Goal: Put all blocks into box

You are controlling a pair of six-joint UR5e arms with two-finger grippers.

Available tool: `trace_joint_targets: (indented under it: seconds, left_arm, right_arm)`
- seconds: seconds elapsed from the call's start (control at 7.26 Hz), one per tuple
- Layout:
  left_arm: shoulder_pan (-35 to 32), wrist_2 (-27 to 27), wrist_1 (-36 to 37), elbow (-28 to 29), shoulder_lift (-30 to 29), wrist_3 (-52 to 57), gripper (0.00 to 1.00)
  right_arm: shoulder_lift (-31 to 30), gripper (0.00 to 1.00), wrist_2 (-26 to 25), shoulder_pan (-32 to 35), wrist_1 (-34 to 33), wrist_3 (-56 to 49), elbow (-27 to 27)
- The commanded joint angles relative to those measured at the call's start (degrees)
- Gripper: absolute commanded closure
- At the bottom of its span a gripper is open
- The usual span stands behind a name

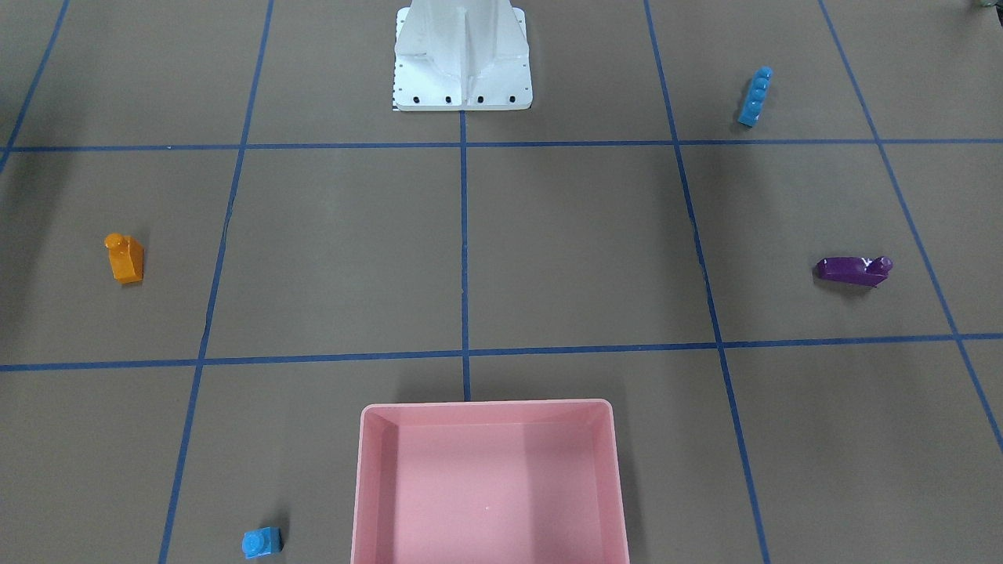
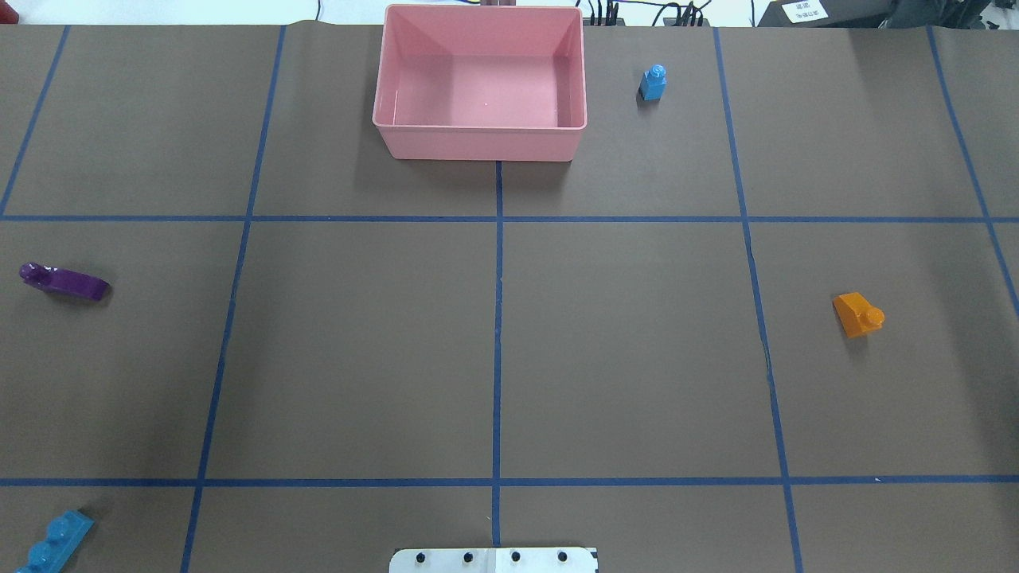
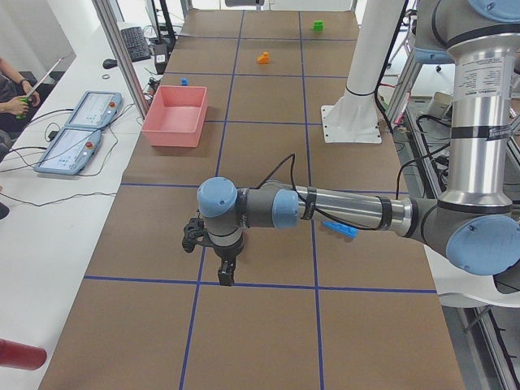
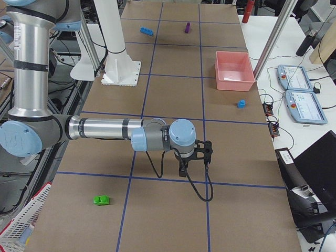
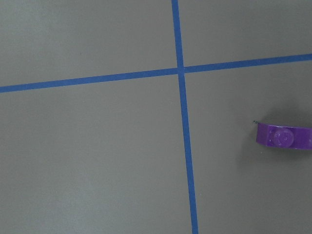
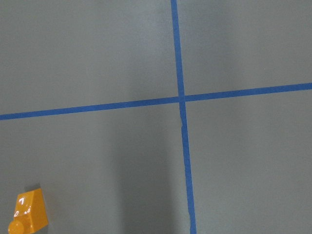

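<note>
The left gripper and right gripper appear only in the side views, each hanging above the table. Whether either is parted or closed cannot be told. The left wrist camera catches the purple sloped brick at its right edge, and the right wrist camera the orange sloped brick at its lower left corner. The overhead view adds the small blue cube near the box, and the long blue bar. The green brick shows in the side views alone. All five lie outside the box.
</note>
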Motion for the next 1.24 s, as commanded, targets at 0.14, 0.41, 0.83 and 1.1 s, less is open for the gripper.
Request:
trace_joint_targets:
  seconds: [0.14,0.41,0.83,1.1]
  left_arm:
    - [0.00,-0.09,-0.34,-0.52,-0.39,-0.32,0.00]
    - [0.00,-0.26,-0.60,-2.18,-0.39,-0.32,0.00]
    - [0.97,-0.26,-4.01,-2.63,-1.10,-2.51,0.00]
    - [1.05,-0.18,-10.86,-2.02,-1.36,-2.96,0.00]
  right_arm:
    - [0.61,0.00,0.41,-0.04,0.61,0.35,0.87]
    - [1.75,0.00,-0.37,-3.79,8.46,1.22,2.80]
    - [8.24,0.00,-0.72,-16.36,11.86,20.78,3.07]
    - [9.85,0.00,-6.58,-24.17,13.35,21.36,3.77]
